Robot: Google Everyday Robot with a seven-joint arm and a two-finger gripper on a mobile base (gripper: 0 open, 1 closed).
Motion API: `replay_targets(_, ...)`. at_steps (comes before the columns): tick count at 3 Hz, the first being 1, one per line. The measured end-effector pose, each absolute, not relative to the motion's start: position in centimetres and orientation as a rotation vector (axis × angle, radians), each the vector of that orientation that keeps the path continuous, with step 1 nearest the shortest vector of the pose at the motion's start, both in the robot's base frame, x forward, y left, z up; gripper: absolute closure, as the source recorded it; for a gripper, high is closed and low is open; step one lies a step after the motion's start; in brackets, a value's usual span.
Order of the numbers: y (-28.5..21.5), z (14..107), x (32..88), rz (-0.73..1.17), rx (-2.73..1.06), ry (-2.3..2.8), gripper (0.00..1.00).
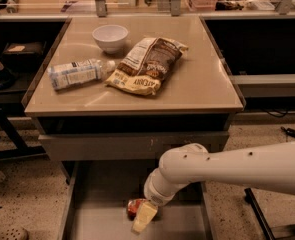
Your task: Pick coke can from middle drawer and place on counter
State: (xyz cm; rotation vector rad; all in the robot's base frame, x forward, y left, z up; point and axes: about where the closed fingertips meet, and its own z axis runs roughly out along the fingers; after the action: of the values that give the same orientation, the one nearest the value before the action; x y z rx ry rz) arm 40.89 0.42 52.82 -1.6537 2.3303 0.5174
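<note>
Down in the open middle drawer [94, 219], the gripper [144, 217] hung low over the flat grey floor, its pale yellowish tip pointing downward and slightly toward the left of the view. The coke can [133, 207] lay inside that drawer right against the gripper, on its left side as seen by the camera, with its right part hidden behind the pale tip. Only a small red patch of the can showed. Whether the gripper had closed on the can or merely stood beside it could not be told, since the white wrist and the tip covered the place where they met.

Behind the gripper, the thick white arm [232, 166] reached in from the right edge of the view and bent down at a rounded joint just above it. Farther back from the gripper and higher up ran a closed grey drawer front [107, 146] with pale scuff marks, and above that the tan counter [202, 84].

Well apart from the gripper, on that counter, lay a brown-and-yellow chip bag [147, 66] near the middle, a water bottle [77, 74] on its side to the bag's left, and a white bowl [110, 36] standing upright behind them both.
</note>
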Motion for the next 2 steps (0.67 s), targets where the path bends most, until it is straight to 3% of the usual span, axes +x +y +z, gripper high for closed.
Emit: replay_targets(2,3.6,44.9,42.1,0.597,-1.648,2.308,0.00)
